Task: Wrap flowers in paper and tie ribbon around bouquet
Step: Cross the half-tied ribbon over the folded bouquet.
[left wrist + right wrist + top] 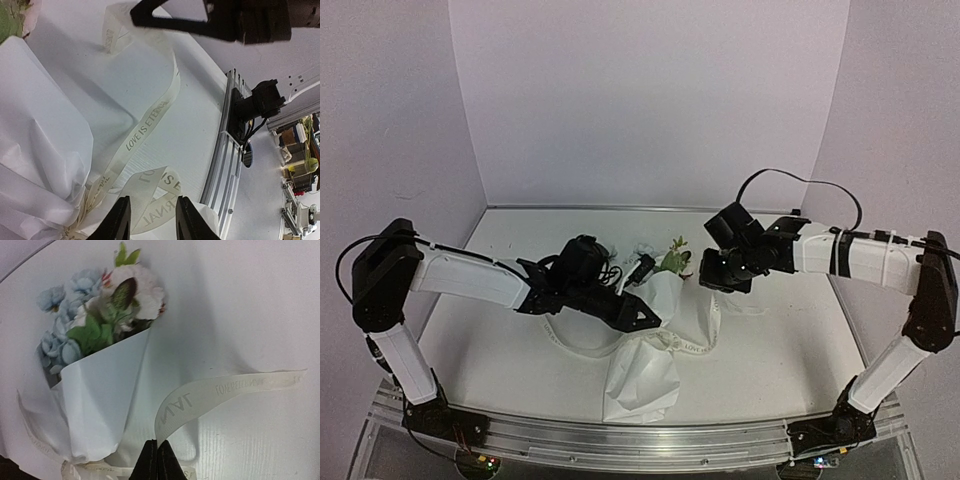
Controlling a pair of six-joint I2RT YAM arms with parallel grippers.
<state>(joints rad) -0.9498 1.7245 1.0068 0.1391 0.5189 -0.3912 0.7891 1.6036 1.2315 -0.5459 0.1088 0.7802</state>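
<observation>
We read this as a robotics lab: white table [770,340] boxed in by plain white walls [640,100], aluminium rail [640,442] along the bottom edge of the top view, and clutter [300,167] with metal frames at lower right of the left wrist view.

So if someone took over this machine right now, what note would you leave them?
Left hand: open around a loop of the cream lettered fabric ribbon.
Right hand: shut on one ribbon tail.
Pale blue and white flowers sit in the white paper cone, lying on the table.
Done: wrapping; ribbon appears to circle the cone's waist.
Left: finish the tie; no tight knot visible.
</observation>
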